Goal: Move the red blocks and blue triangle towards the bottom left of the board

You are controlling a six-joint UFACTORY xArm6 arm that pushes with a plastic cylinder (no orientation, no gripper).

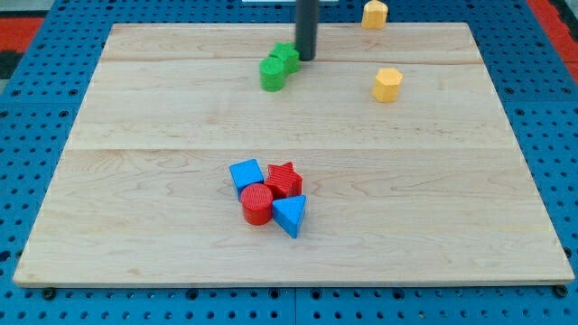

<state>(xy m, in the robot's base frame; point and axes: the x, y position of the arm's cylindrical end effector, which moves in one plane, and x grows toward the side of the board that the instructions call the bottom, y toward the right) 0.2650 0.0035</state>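
Note:
A red cylinder (256,204), a red star-shaped block (285,179) and a blue triangle (291,215) sit bunched together a little below the middle of the wooden board (135,171). A blue cube (247,174) touches the bunch on its left side. My tip (306,58) is far from them, near the view's top, just right of two green blocks (279,67). The rod comes down from the top edge.
A yellow block (387,85) lies at the upper right of the board. Another yellow block (375,13) sits at the board's top edge. Blue pegboard surrounds the board on all sides.

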